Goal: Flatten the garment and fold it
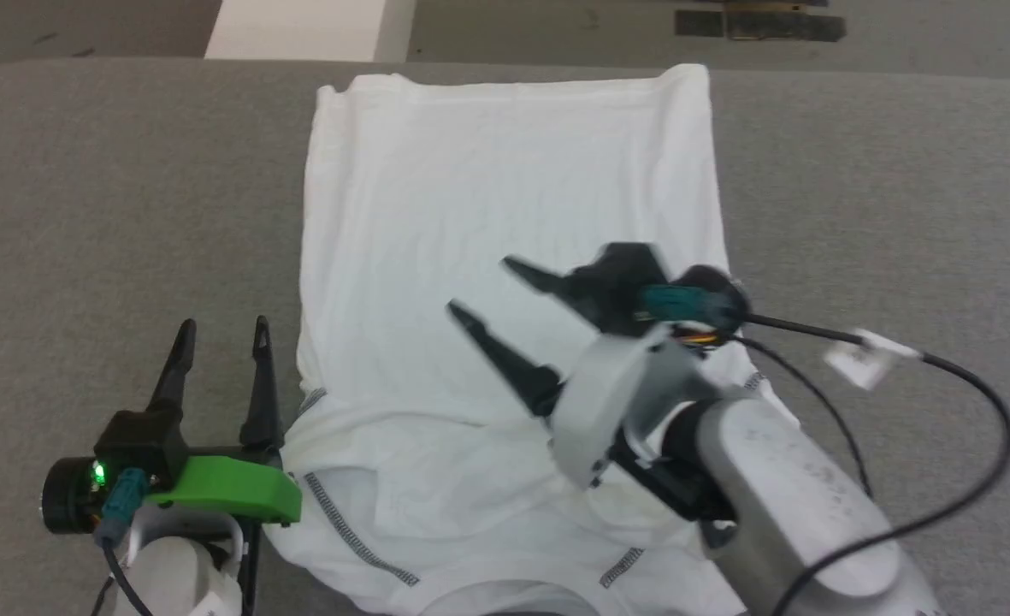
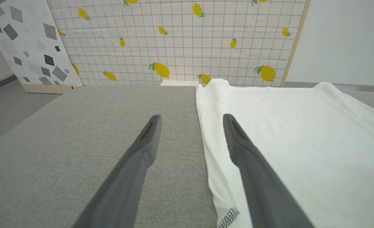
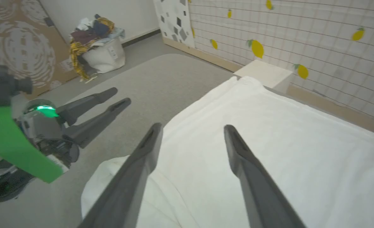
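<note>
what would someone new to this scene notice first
The white garment lies spread down the middle of the grey surface, its near end rumpled, with dark zigzag seams showing. The right gripper hangs over the garment's centre with its jaws apart. The left gripper, on a bright green mount, sits with jaws apart at the garment's left edge.

Head camera looks steeply down on the garment [image 1: 505, 214]; left wrist camera skims low along its fingers [image 2: 136, 164], cloth beneath the right one; right wrist camera, higher, looks past its fingers [image 3: 247, 177] toward the same lemon-print screen [image 2: 180, 41].
</note>
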